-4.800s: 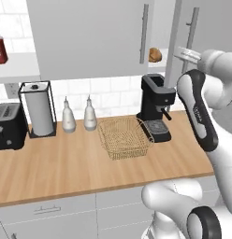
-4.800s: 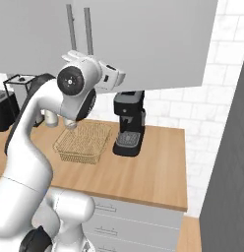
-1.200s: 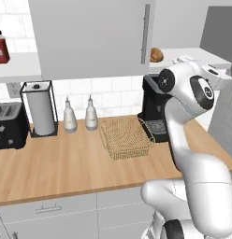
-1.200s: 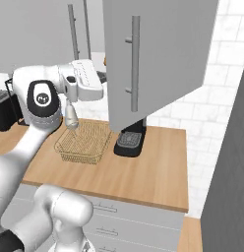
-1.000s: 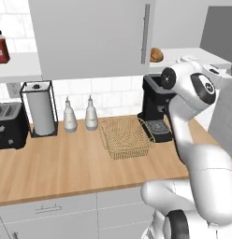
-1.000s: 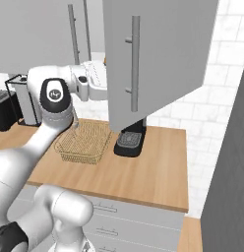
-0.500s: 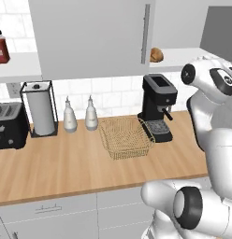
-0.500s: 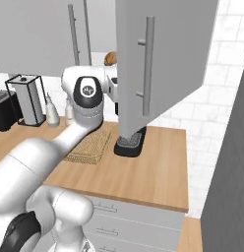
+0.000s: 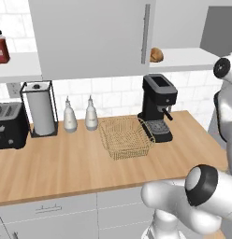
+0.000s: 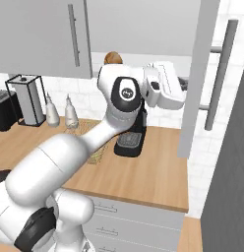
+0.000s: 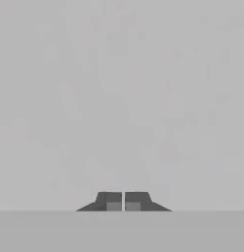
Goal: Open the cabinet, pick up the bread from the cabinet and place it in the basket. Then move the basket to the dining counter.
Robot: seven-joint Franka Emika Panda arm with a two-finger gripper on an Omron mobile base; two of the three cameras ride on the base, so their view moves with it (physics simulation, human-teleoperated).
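Note:
The cabinet's right door (image 10: pixel 197 83) stands swung wide open, its bar handle (image 10: pixel 220 74) facing outward; the left door (image 9: pixel 90 37) is closed. The bread (image 9: pixel 156 54), a small golden-brown bun (image 10: pixel 112 58), lies on the pale inner shelf. Below it, the tan wire basket (image 9: pixel 126 137) rests on the wooden worktop and holds nothing. My gripper (image 11: pixel 123 204) is shut with nothing between its tips, close to a flat grey surface. In the right base view my hand (image 10: pixel 166 92) is up against the open door's inner face. The dining counter is out of view.
A black coffee machine (image 9: pixel 159 112) stands right beside the basket. Left of it are two bottles (image 9: pixel 80 115), a paper towel holder (image 9: pixel 40 109) and a black toaster (image 9: pixel 8 126). A red jar (image 9: pixel 1 49) sits on an upper shelf at left.
The right cabinet door has swung further open to the right, and my arm and hand have gone right with it. The fingers stay shut.

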